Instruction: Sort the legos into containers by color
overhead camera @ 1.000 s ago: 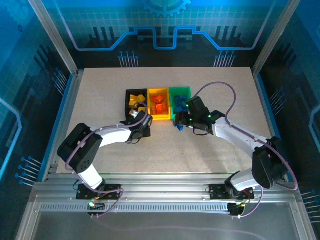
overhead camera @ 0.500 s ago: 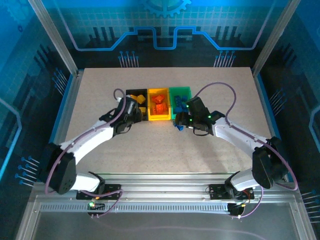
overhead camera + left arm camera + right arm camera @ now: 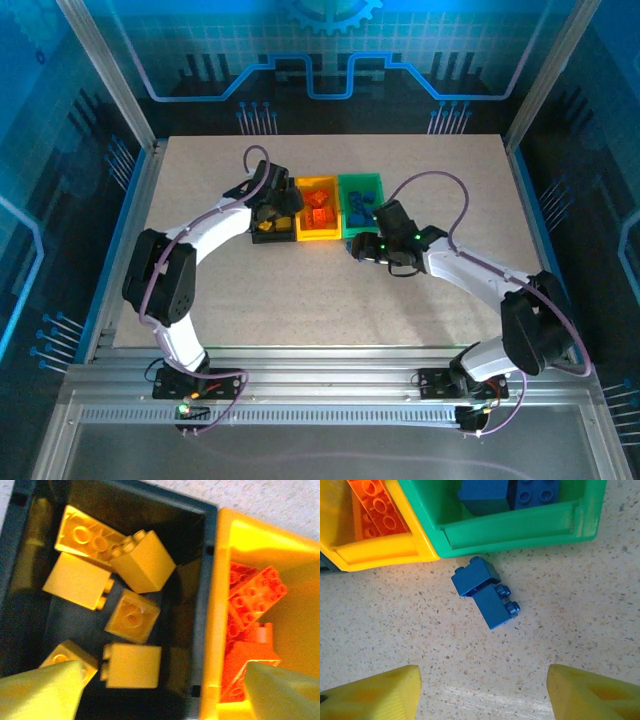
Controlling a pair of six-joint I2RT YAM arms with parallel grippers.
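Six yellow bricks (image 3: 132,616) in the black bin (image 3: 207,580). Left gripper (image 3: 161,695): moved from the table (image 3: 300,290) in front of that bin to above it, fingers sprung apart, nothing between them. Two blue bricks (image 3: 485,591), touching, on the table just before the green bin (image 3: 520,530). Right gripper (image 3: 482,695): above them, fingers apart, shifted slightly nearer.

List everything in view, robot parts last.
black bin: one, left of row
yellow bin: one, middle
green bin: one, right
yellow bricks: six visible, in black bin
orange-red bricks: several, in yellow bin
blue bricks: at least two, in green bin
loose blue bricks: two, touching, on table before green bin
left tool: open, yellow fingers, over black bin
right tool: open, yellow fingers, near loose blue bricks
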